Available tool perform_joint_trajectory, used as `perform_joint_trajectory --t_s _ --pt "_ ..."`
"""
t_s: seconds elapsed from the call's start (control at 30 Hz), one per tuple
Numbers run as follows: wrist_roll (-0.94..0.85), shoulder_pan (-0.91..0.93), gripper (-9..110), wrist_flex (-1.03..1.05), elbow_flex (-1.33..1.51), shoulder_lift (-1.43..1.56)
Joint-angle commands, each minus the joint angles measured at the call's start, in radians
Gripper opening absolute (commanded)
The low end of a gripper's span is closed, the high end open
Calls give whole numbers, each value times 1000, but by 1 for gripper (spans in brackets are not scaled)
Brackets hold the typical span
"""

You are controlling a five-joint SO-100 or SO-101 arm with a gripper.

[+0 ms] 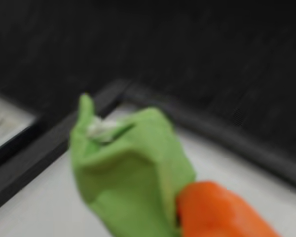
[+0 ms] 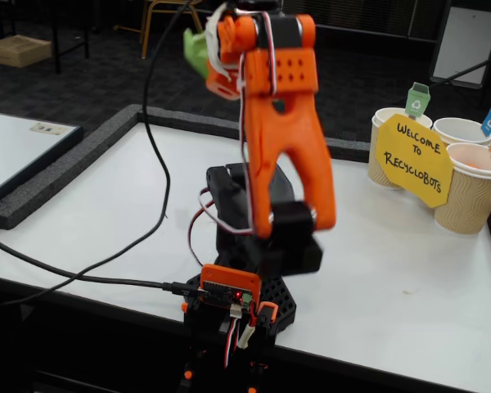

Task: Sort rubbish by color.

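Green crumpled paper wad (image 1: pixel 133 173), white bits showing, held aloft off table
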Motion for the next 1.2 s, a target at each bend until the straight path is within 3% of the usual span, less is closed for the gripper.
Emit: perform_joint_trajectory --t_s 0.0,0.27,0.8,1.17 --pt "-98 143 0 -87 0 61" --pt "-218 425 0 -227 75 115" --pt "-236 962 0 -451 302 114" --pt "-238 1012 0 -603 433 114"
